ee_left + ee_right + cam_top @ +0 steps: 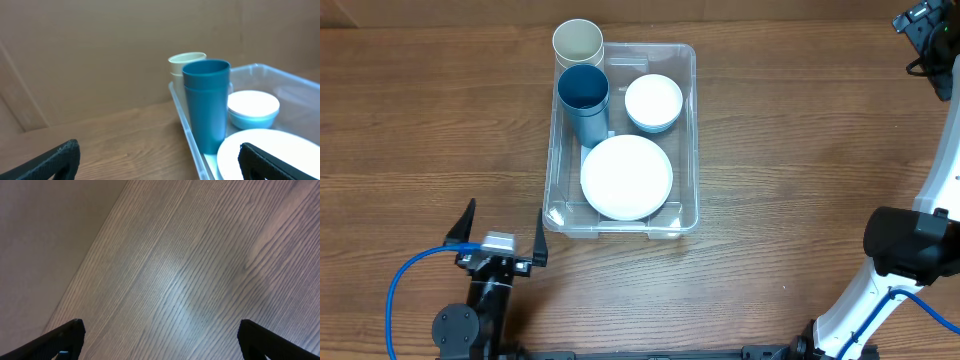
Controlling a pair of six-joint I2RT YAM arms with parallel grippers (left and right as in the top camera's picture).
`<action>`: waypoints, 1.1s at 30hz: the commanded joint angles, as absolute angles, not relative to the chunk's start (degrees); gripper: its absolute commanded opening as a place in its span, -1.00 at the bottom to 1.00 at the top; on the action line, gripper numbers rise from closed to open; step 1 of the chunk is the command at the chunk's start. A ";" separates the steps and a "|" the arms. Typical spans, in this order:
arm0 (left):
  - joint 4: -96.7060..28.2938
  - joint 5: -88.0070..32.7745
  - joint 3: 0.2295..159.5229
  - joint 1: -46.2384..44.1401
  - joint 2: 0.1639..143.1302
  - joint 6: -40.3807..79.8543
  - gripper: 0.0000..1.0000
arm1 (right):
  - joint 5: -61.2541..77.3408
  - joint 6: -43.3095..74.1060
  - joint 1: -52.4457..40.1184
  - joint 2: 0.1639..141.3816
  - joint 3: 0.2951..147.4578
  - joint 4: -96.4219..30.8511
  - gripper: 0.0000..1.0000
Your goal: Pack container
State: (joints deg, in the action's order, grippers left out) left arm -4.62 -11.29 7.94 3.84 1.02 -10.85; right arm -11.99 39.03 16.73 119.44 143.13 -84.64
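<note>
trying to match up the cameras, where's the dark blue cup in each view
Overhead: the blue cup is upper centre, upright in the far-left part of the container.
Left wrist: right of centre, upright inside the container.
Right wrist: not in it; only the wooden table shows.
Shared landmark: the cream cup just behind the blue one, seen overhead and from the left wrist.

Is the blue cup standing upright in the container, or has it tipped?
Upright: the blue cup stands mouth-up inside the container, next to the white plate; the overhead view looks into its opening.
</note>
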 commanded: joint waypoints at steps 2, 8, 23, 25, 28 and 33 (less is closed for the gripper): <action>-4.45 -17.41 3.44 4.97 0.16 -18.04 1.00 | -12.38 39.46 16.51 118.74 143.61 -84.36 1.00; -4.89 -8.73 0.80 4.97 0.16 -11.42 1.00 | -12.38 39.46 16.51 118.74 143.61 -84.36 1.00; -4.64 -8.80 0.80 4.95 0.23 -10.07 1.00 | -12.38 39.46 16.51 118.74 143.61 -84.36 1.00; -4.64 -8.80 0.80 4.95 0.23 -10.07 1.00 | -12.38 39.46 16.51 118.74 143.61 -84.36 1.00; -4.64 -8.80 0.80 4.95 0.25 -10.07 1.00 | -12.38 39.46 16.51 118.74 143.61 -84.36 1.00; -4.62 -8.80 0.80 4.95 0.25 -10.07 1.00 | -12.38 39.46 16.01 118.74 143.59 -84.36 1.00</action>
